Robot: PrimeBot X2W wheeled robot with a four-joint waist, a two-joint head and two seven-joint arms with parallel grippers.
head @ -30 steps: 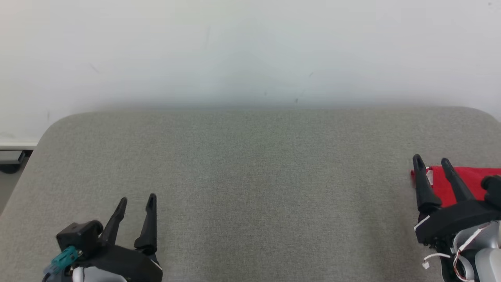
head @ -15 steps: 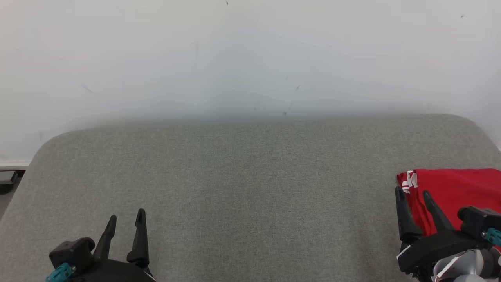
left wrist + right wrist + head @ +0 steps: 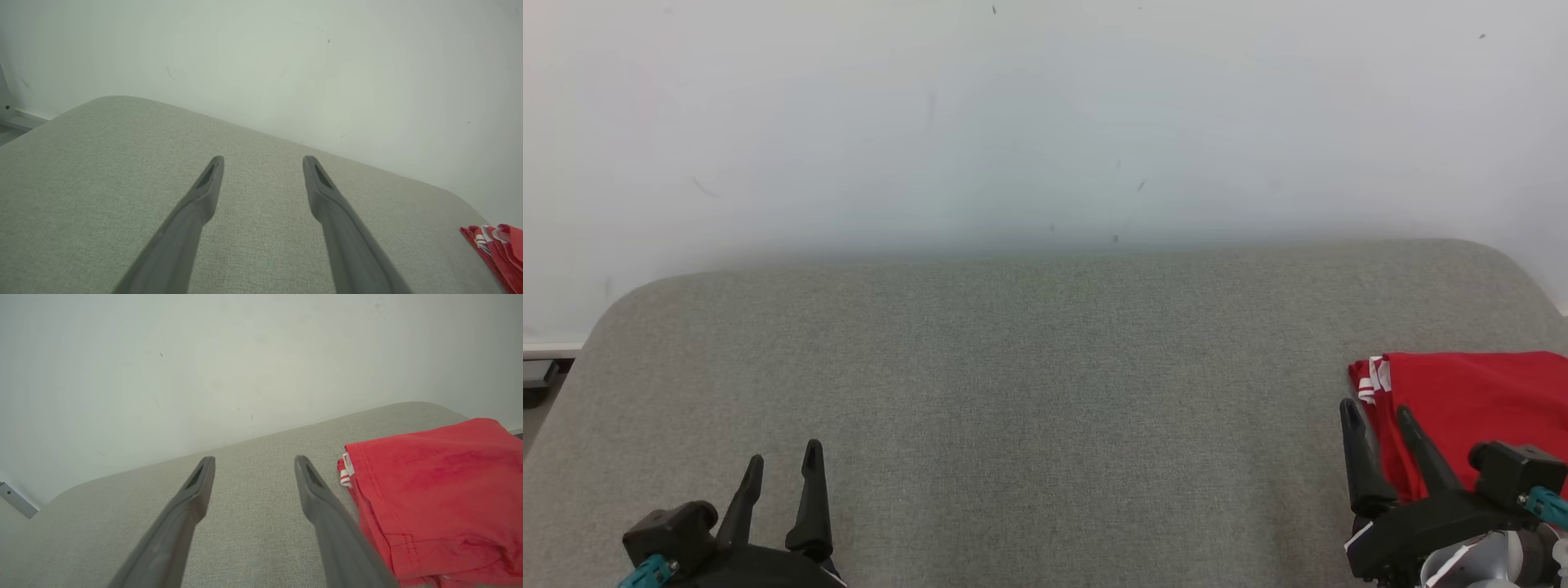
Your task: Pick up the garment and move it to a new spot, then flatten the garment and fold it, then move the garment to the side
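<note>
- Head view: red garment (image 3: 1470, 392) lies folded at far right of grey counter (image 3: 1045, 367), cut off by frame edge; right claw (image 3: 1376, 407) spread, empty, one finger over garment's left edge, touching or not I can't tell; left claw (image 3: 784, 453) spread, empty, well apart at lower left.
- Left wrist view: left claw (image 3: 263, 160) wide over bare counter; garment's red-and-white corner (image 3: 496, 249) at lower right; prob. no job for this arm, so keep it low & clear.
- Right wrist view: right claw (image 3: 254, 459) wide, nothing btwn fingers; garment (image 3: 441, 486) just beside one finger, hems stacked neat; set-aside step looks abt done; if nudging further, pinch thru all layers at stacked edge & slide; else back off straight so finger doesn't snag the fold.
</note>
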